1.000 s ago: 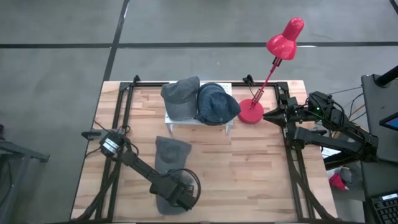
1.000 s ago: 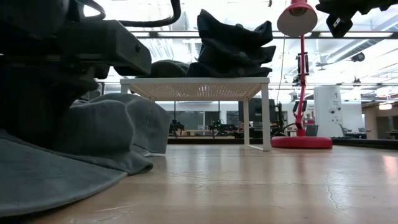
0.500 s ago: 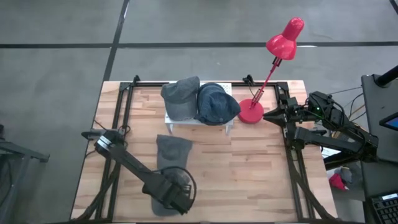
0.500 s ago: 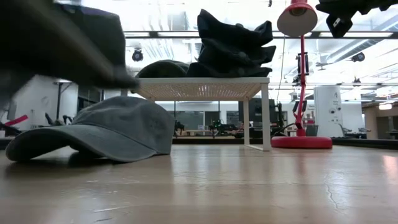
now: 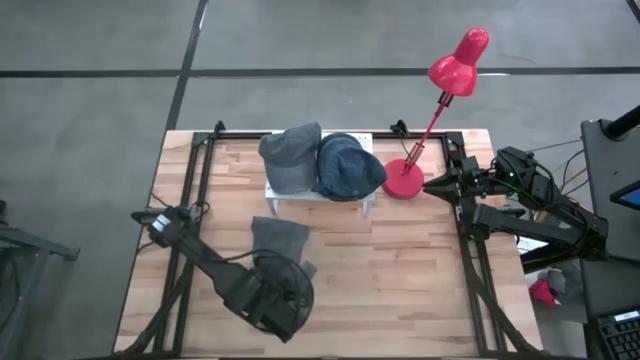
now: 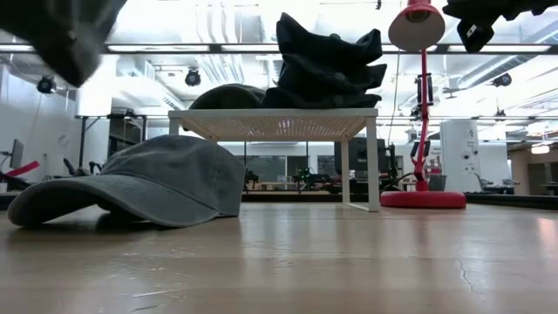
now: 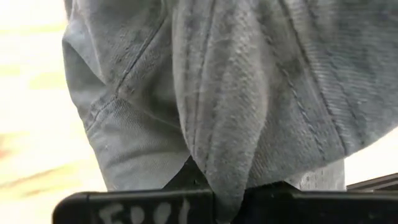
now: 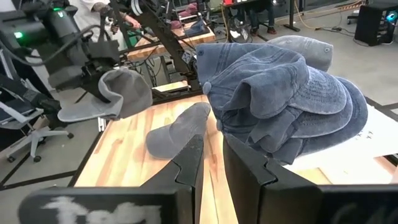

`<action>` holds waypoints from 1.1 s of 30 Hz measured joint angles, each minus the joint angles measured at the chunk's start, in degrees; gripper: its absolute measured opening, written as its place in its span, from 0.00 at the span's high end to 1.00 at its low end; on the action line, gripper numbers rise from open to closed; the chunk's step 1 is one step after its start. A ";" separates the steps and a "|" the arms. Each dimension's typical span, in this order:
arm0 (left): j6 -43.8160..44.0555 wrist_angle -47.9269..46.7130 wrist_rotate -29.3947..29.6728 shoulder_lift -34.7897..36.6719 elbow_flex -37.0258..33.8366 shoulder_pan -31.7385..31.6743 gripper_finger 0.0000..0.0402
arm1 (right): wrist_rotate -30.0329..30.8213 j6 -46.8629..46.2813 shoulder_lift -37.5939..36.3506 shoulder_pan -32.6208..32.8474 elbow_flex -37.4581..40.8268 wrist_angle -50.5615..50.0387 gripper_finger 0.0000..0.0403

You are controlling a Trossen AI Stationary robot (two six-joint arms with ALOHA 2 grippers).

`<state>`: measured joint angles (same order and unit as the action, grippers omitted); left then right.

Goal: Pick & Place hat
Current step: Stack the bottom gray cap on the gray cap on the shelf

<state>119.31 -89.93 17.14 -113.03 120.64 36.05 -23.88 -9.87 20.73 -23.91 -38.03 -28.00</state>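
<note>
My left gripper is over the table's near-left part and shut on a grey cap, which shows lifted off the table in the right wrist view. A second grey cap lies on the wood by its brim and lower edge. A grey cap and blue caps rest on a white rack. My right gripper waits at the right edge beside the red lamp's base, its fingers a little apart and touching nothing. My left gripper pinches a fold of the grey cap's cloth between its two fingers; several layers bunch there. In the right wrist view the cap hangs below the gripper, clear of the table, with its brim pointing outward.
The red desk lamp stands at the far right, its head leaning past the far edge. The white rack stands on thin legs at the far middle. Bare wood shows across the table's near right.
My left gripper has risen from the table near the near edge and taken a grey cap up with it, clear of the wood. In the low view the gripper and cap have left the foreground upward, uncovering the second grey cap, which has stayed where it lay.
</note>
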 joint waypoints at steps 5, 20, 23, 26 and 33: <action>-3.95 -0.08 4.04 0.04 2.75 -1.30 0.99 | 0.00 0.00 -0.02 -0.01 0.01 -0.01 0.85; -21.34 -0.10 31.29 9.38 4.70 -4.69 0.99 | 0.01 0.87 -0.01 -0.01 0.01 0.00 0.85; -28.20 -0.09 36.24 12.31 4.70 -6.83 0.99 | 0.00 0.87 -0.02 -0.01 0.00 0.00 0.85; -35.27 -0.10 40.03 15.27 4.72 -10.01 0.99 | 0.01 0.87 -0.01 -0.06 0.00 -0.01 0.85; -49.71 -0.12 37.77 18.51 4.75 -22.92 0.99 | 0.02 0.90 0.00 -0.04 0.00 0.01 0.85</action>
<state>69.60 -90.05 54.91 -94.52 125.38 13.13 -23.86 -8.97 20.73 -23.94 -38.03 -27.99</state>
